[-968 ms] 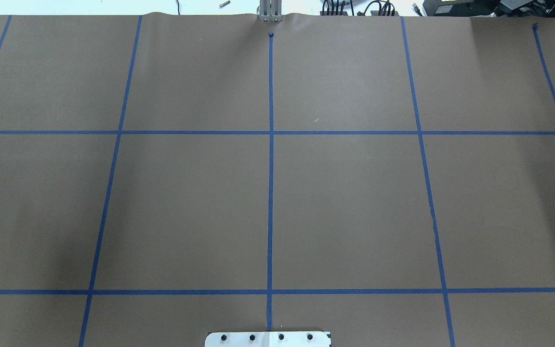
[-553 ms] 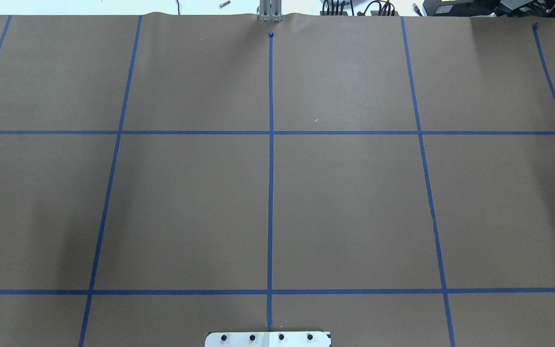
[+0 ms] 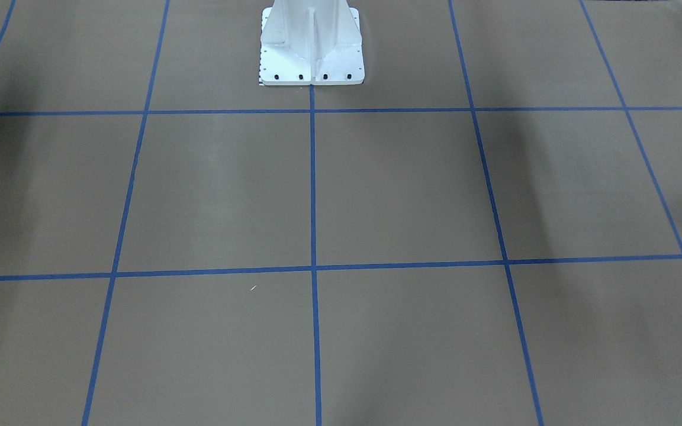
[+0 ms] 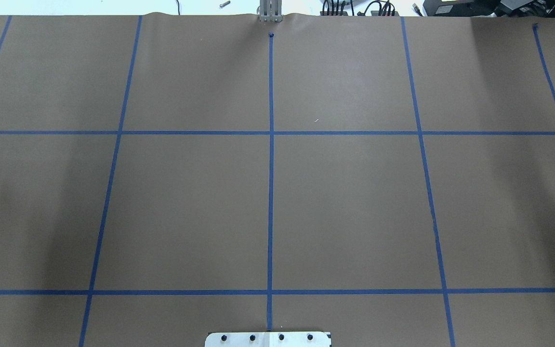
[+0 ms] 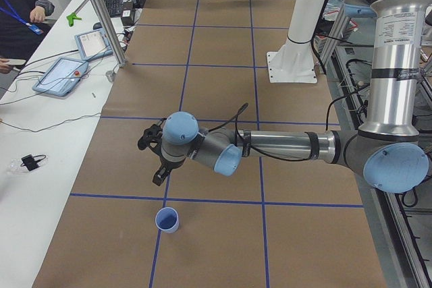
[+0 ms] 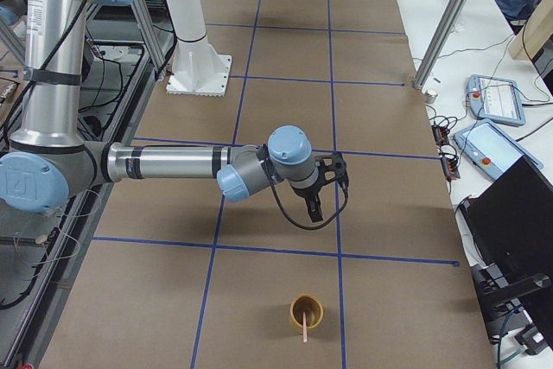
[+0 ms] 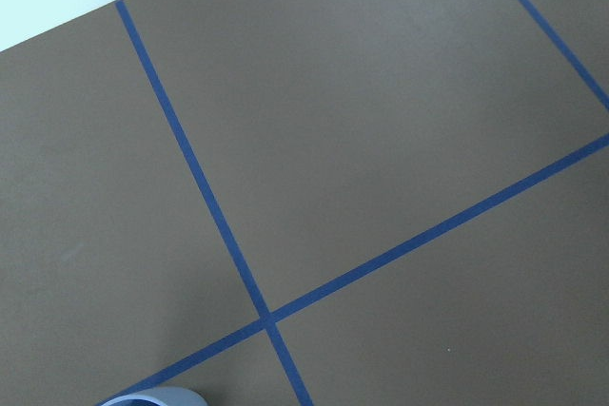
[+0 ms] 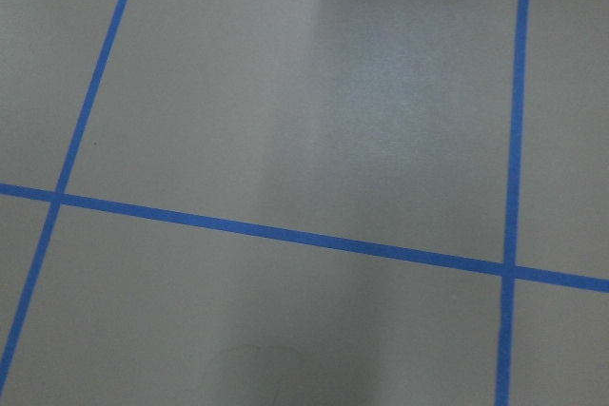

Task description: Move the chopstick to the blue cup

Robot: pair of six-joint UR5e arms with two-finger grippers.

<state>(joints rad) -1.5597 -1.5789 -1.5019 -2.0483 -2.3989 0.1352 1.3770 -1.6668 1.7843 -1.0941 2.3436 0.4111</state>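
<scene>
The blue cup (image 5: pixel 167 220) stands upright on the brown paper near the table's left end. Its rim shows at the bottom of the left wrist view (image 7: pixel 152 396). My left gripper (image 5: pixel 151 161) hovers a little short of the cup, apart from it. A pale pink chopstick (image 6: pixel 304 327) stands in a brown cup (image 6: pixel 306 308) near the table's right end. My right gripper (image 6: pixel 328 189) hovers short of that cup, apart from it. Both grippers are open.
The white robot base (image 3: pixel 311 44) stands at the middle of the table's robot side. Blue tape lines (image 4: pixel 270 193) divide the paper into squares. A side bench (image 5: pixel 61 79) with tablets and cables runs along the far edge, with metal posts (image 6: pixel 445 19).
A small dark piece has come in at the right edge of the overhead view. The arm shadows on the paper have shifted.
</scene>
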